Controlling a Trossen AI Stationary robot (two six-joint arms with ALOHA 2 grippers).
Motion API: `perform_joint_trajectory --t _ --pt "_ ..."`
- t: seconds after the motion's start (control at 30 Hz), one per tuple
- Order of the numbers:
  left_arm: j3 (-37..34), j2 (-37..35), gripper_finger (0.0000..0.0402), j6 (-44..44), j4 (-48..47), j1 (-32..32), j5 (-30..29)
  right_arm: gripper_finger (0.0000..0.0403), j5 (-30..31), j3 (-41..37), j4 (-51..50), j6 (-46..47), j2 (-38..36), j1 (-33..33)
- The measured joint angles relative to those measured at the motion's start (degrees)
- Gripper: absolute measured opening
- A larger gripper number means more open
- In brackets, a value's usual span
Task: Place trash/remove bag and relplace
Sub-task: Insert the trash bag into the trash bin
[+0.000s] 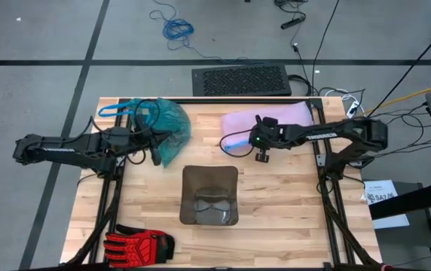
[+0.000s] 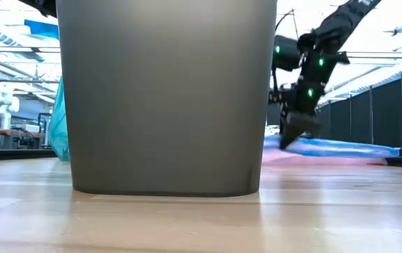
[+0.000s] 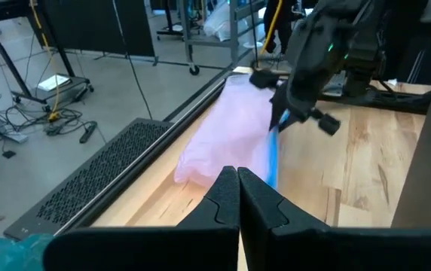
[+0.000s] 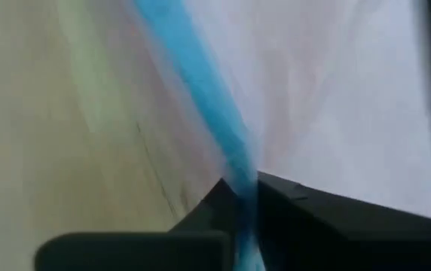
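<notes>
Right gripper (image 1: 244, 140) is at the blue rim of the pale lilac bag (image 1: 276, 119), on the far right part of the table (image 1: 291, 211). Its fingers are pinched together on that blue rim (image 4: 230, 162); the right wrist view shows the blue strip running down between the two dark fingers. From the low view the same gripper (image 2: 294, 137) points down with its tip at the near edge of the flattened lilac bag (image 2: 341, 149), which lies on the tabletop.

Left gripper (image 3: 236, 197) has its fingers pressed fully together with nothing visible between them. In the high view it sits (image 1: 155, 154) at the near edge of the teal-green bag (image 1: 166, 124), which lies crumpled on the far left part of the table with its blue drawstring loops (image 1: 117, 110) spread toward the left edge. Whether the gripper touches that bag cannot be told.

Grey bin (image 1: 210, 196) stands upright at the table's centre, between and nearer than the two bags, without a liner. Contents at its bottom are too unclear to identify. In the low view the bin (image 2: 166, 98) fills most of the picture.

Red-and-black glove (image 1: 136, 243) lies at the near left corner, well apart from the bin. A dark perforated mat (image 1: 240, 80) lies on the floor beyond the table's far edge.
</notes>
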Motion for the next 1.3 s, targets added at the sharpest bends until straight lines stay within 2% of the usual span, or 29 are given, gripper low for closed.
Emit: perform_joint_trajectory --t 0.27,0.53,0.77,0.97,1.1,1.3 --pt "0.03 -0.27 0.0000 1.26 0.59 0.00 0.17 0.0002 -0.34 9.93 -13.10 3.31 -7.81 1.59" --pt "4.01 -0.63 0.0000 4.52 0.38 -0.04 2.70 0.0000 -0.12 29.41 -25.33 3.98 -10.92 3.74" --pt "5.67 -0.66 0.0000 6.06 0.22 -0.04 3.13 0.0000 -0.13 46.34 -29.78 1.70 -11.01 6.57" --pt "5.68 -0.85 0.0001 7.71 0.24 -0.04 5.13 0.0000 1.56 57.31 -31.25 0.49 -10.83 9.46" --pt "5.68 -0.85 0.0024 8.58 0.52 -0.04 6.19 0.0000 1.59 62.39 -31.14 -0.21 -10.71 11.70" --pt "5.83 -0.92 0.0090 8.60 4.25 -0.04 8.62 0.0000 1.61 70.27 -31.14 -1.10 -8.24 15.18"
